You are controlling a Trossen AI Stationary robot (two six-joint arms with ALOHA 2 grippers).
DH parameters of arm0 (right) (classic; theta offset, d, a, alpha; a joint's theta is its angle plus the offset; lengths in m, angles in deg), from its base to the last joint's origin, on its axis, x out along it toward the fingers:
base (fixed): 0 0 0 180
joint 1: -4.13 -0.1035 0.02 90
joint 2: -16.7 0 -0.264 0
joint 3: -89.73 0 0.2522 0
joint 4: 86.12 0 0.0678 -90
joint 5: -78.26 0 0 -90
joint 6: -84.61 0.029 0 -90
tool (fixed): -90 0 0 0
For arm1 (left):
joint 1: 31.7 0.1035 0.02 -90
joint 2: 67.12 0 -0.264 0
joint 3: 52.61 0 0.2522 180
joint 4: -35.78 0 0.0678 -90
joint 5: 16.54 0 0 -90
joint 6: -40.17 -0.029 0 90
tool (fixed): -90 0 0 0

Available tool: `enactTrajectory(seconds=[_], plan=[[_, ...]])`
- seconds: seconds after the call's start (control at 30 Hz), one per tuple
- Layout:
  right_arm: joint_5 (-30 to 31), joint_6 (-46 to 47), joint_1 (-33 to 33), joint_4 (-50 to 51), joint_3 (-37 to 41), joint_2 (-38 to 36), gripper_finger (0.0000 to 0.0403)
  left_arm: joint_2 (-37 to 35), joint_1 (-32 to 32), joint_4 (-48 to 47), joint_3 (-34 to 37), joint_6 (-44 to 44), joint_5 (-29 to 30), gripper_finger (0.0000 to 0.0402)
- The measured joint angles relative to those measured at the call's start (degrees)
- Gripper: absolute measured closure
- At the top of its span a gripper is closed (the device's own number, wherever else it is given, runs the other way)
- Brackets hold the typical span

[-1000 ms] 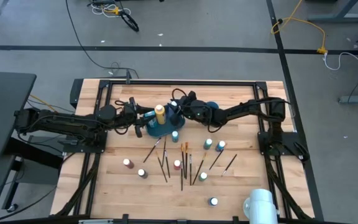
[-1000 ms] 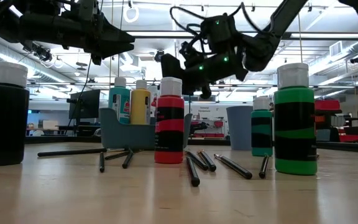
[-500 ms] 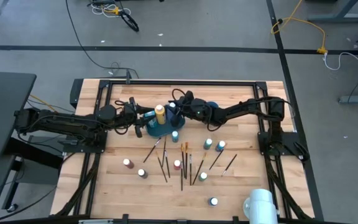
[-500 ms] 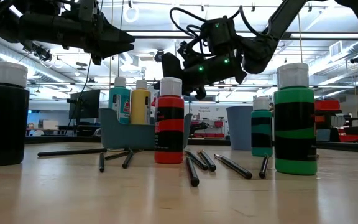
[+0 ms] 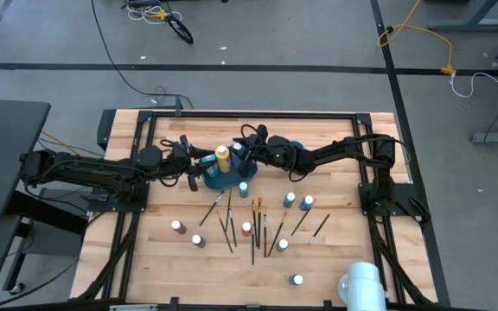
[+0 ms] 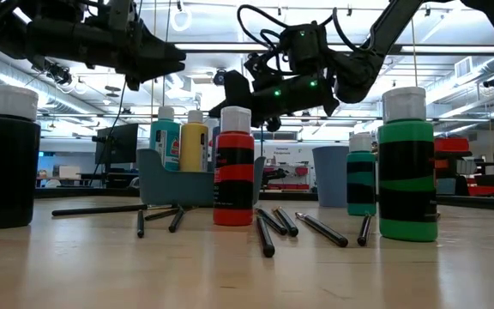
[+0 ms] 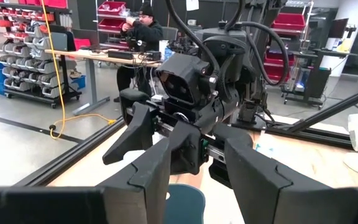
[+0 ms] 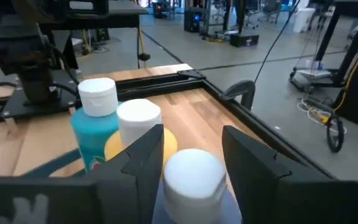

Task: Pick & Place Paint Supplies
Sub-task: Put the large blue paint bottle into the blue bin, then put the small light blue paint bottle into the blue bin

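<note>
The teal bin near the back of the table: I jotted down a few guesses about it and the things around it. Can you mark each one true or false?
1. The teal bin already holds some paint bottles. True.
2. All the paintbrushes are stowed in the bin. False: several lie loose on the wooden table.
3. The right gripper hangs over the bin with open jaws, above a white-capped bottle. True.
4. The left gripper is carrying a red bottle. False: its jaws are open and empty beside the bin.
5. A yellow bottle stands in the bin. True.
</note>
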Motion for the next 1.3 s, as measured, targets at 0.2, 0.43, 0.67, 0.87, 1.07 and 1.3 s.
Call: enactTrajectory(seconds=[0.2,0.43,0.67,0.87,1.07,1.3], plan=[[-0.8,-1.4,-2.1,2.5,0.0,-4.1,0.0223,0.0,0.0,-1.7,0.0,-0.1,0.0,0.0239],[-3.2,-7.2,-5.4,21.8,0.0,-13.1,0.0225,0.0,0.0,-1.7,0.0,-0.2,-0.1,0.0239],[-14.6,2.1,-8.1,31.3,0.0,-14.1,0.0231,0.0,0.0,-1.7,0.0,-0.2,-0.2,0.0239],[-14.3,2.7,-9.8,31.3,0.0,-11.5,0.0213,0.0,0.0,-2.0,0.0,-1.2,-0.2,0.0239],[-10.2,2.8,-9.7,32.8,0.0,-10.0,0.0190,0.0,0.0,-1.8,0.0,-1.1,-0.1,0.0239],[-10.3,2.8,-9.7,32.7,0.0,-7.0,0.0187,0.0,0.0,-1.7,0.0,-1.2,-0.2,0.0239]])
